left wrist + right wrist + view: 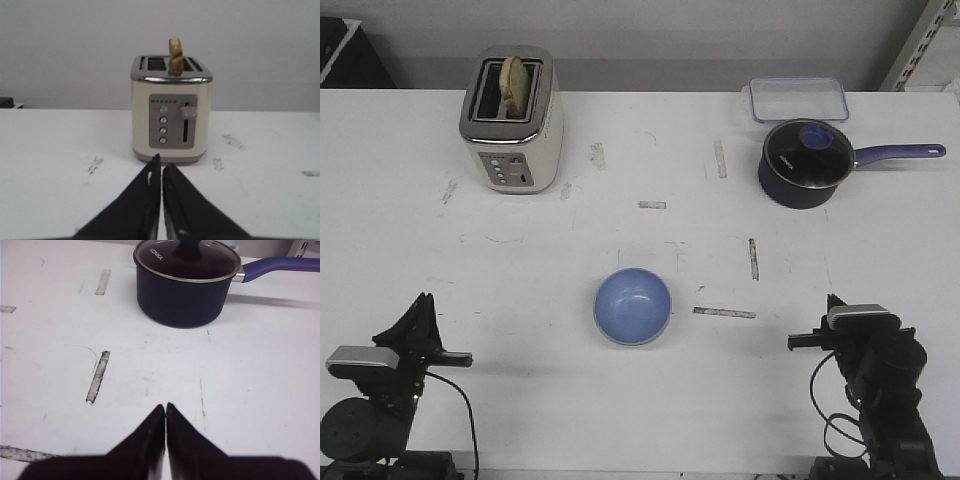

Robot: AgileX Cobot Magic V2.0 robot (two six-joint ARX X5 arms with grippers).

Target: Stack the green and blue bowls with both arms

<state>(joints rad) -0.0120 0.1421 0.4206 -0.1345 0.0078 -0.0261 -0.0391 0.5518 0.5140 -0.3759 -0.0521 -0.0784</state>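
The light blue bowl (633, 305) stands upright on the white table (520, 250), in the middle near the front. A thin pale rim shows under its near edge; I cannot tell whether that is the green bowl, which shows nowhere else. My left gripper (421, 300) is shut and empty at the front left, far from the bowl. In the left wrist view (161, 163) its tips point at the toaster. My right gripper (832, 300) is shut and empty at the front right. In the right wrist view (166, 405) it points at the saucepan. Neither wrist view shows a bowl.
A cream toaster (512, 120) with bread in it stands at the back left, also in the left wrist view (171, 110). A dark blue lidded saucepan (806, 163) with a long handle stands at the back right, also in the right wrist view (185, 282). A clear container (798, 98) lies behind it.
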